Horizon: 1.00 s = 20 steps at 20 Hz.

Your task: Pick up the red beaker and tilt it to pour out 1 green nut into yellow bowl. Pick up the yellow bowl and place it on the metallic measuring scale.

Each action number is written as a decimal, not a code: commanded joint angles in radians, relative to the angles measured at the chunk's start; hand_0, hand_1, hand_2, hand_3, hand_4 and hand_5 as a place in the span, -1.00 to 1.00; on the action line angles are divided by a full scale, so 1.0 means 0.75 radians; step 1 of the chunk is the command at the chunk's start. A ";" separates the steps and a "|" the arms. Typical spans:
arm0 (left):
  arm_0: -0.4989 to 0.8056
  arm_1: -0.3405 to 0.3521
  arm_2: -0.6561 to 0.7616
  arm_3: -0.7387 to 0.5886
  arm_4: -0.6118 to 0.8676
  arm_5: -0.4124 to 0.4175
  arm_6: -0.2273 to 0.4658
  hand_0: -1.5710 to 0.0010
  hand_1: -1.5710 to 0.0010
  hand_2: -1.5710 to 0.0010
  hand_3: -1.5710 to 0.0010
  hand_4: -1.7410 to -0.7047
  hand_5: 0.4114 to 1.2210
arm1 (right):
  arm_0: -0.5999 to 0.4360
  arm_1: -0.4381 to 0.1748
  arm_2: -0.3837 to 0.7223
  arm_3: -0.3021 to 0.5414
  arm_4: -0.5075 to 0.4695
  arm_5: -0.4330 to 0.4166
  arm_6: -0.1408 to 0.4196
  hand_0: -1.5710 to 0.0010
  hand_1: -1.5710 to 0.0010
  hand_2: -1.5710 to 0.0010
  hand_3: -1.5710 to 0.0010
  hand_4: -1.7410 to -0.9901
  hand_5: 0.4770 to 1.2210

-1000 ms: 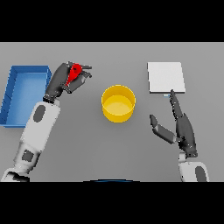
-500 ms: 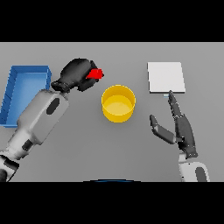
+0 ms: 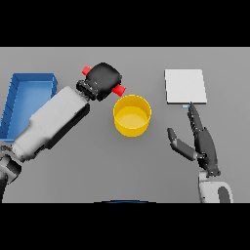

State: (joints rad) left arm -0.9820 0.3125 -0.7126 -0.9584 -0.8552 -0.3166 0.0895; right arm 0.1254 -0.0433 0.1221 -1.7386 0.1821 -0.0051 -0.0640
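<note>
One pour is in hand: the left hand (image 3: 104, 80), fingers wrapped round the tipped red beaker (image 3: 118, 90) beside the yellow bowl (image 3: 132, 115) rim, likely needs further tilt, while the right hand (image 3: 202, 144) rests open-fingered near the metallic measuring scale (image 3: 185, 86).

The left hand (image 3: 104, 79) covers most of the red beaker (image 3: 118, 90), so only 2 red ends show on either side of it, and neither the beaker's mouth nor any nut inside can be made out. The bowl (image 3: 132, 115) shows a plain yellow inside, and whether a nut lies in it is too small to tell. The blue tray (image 3: 29, 83) is partly hidden behind the left forearm at its near corner, and a small mark at the scale's (image 3: 185, 86) near edge, by the right hand's (image 3: 204, 145) fingertip, is too small to identify.
</note>
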 commanded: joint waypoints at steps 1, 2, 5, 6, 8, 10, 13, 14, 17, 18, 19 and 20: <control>-0.029 -0.007 -0.030 0.028 -0.031 -0.004 -0.033 -1.00 -1.00 -1.00 -0.65 -0.96 0.99 | 0.010 0.005 -0.001 0.010 -0.007 0.002 -0.008 1.00 1.00 1.00 1.00 0.42 -0.56; -0.045 -0.010 -0.058 0.035 -0.053 -0.020 -0.068 -1.00 -1.00 -1.00 -0.72 -0.96 0.99 | 0.016 0.008 -0.002 -0.002 -0.016 0.006 -0.017 1.00 1.00 1.00 1.00 0.41 -0.59; -0.110 -0.025 -0.134 0.083 -0.129 -0.030 -0.141 -1.00 -1.00 -1.00 -0.86 -0.97 1.00 | 0.017 0.003 0.003 -0.001 0.028 -0.023 -0.032 1.00 1.00 1.00 1.00 0.39 -0.64; -0.124 -0.027 -0.164 0.096 -0.157 -0.037 -0.158 -1.00 -1.00 -1.00 -0.88 -0.98 1.00 | 0.010 0.009 0.010 0.003 0.042 -0.032 -0.028 1.00 1.00 1.00 1.00 0.40 -0.67; -0.175 -0.032 -0.215 0.112 -0.210 -0.055 -0.179 -1.00 -1.00 -1.00 -0.93 -0.98 1.00 | 0.015 0.016 0.016 0.009 0.056 -0.042 -0.051 1.00 1.00 1.00 1.00 0.43 -0.71; -0.215 -0.033 -0.282 0.135 -0.274 -0.047 -0.224 -1.00 -1.00 -1.00 -0.95 -0.99 1.00 | 0.003 0.017 0.004 0.014 0.047 -0.048 -0.041 1.00 1.00 1.00 1.00 0.48 -0.74; -0.257 -0.018 -0.365 0.135 -0.358 -0.054 -0.273 -1.00 -1.00 -1.00 -0.98 -0.99 1.00 | 0.012 0.015 0.010 0.000 0.061 -0.056 -0.066 1.00 1.00 1.00 1.00 0.57 -0.76; -0.273 -0.021 -0.388 0.144 -0.384 -0.055 -0.278 -1.00 -1.00 -1.00 -0.98 -0.99 1.00 | 0.010 0.013 0.004 0.000 0.051 -0.052 -0.055 1.00 1.00 1.00 1.00 0.58 -0.76; -0.308 -0.016 -0.464 0.161 -0.460 -0.033 -0.326 -1.00 -1.00 -1.00 -0.99 -0.99 1.00 | 0.009 0.020 0.005 -0.007 0.044 -0.051 -0.048 1.00 1.00 1.00 1.00 0.63 -0.76; -0.310 -0.021 -0.486 0.176 -0.485 -0.017 -0.325 -1.00 -1.00 -1.00 -0.99 -0.99 1.00 | 0.010 0.012 -0.002 0.001 0.046 -0.053 -0.040 1.00 1.00 1.00 1.00 0.63 -0.76; -0.316 -0.020 -0.508 0.182 -0.510 0.006 -0.333 -1.00 -1.00 -1.00 -0.99 -0.99 1.00 | 0.003 0.015 0.011 -0.002 0.061 -0.054 -0.037 1.00 1.00 1.00 1.00 0.62 -0.74; -0.327 -0.029 -0.524 0.186 -0.528 0.005 -0.337 -1.00 -1.00 -1.00 -0.99 -0.99 1.00 | 0.000 0.016 0.012 0.008 0.069 -0.059 -0.049 1.00 1.00 1.00 1.00 0.61 -0.73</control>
State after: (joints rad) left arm -1.2272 0.2907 -1.1057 -0.8193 -1.2515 -0.3138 -0.1634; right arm 0.1250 -0.0310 0.1311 -1.7326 0.2341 -0.0496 -0.0996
